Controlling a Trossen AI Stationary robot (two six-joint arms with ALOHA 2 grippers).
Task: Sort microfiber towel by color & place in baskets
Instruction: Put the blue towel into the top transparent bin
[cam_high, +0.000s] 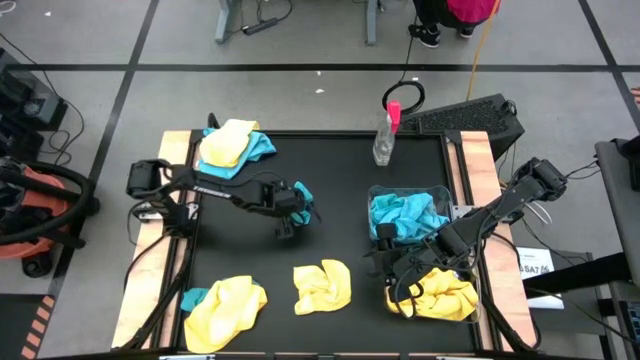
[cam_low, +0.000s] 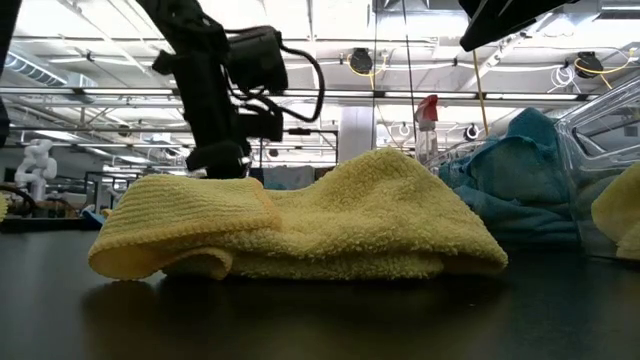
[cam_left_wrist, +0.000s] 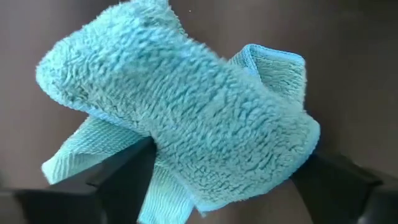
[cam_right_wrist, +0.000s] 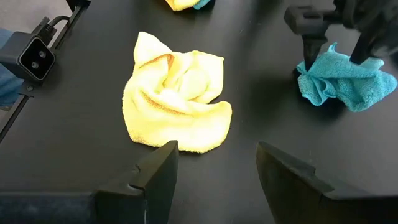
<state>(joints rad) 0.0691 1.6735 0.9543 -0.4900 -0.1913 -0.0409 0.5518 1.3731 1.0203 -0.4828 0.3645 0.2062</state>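
Noted left gripper (cam_high: 291, 208) mid-table, jaws apart astride teal towel (cam_right_wrist: 341, 79), cloth bunched between the fingers, not clamped. Judged risk: pile snagging on a pad and dragging along on any lift. Saw right gripper (cam_high: 395, 268) near the baskets, jaws parted, empty, facing lone yellow towel (cam_high: 322, 284). Teal basket (cam_high: 440, 196) already heaped; yellow basket (cam_high: 470, 280) likewise. Feared overspill, colours mixing.
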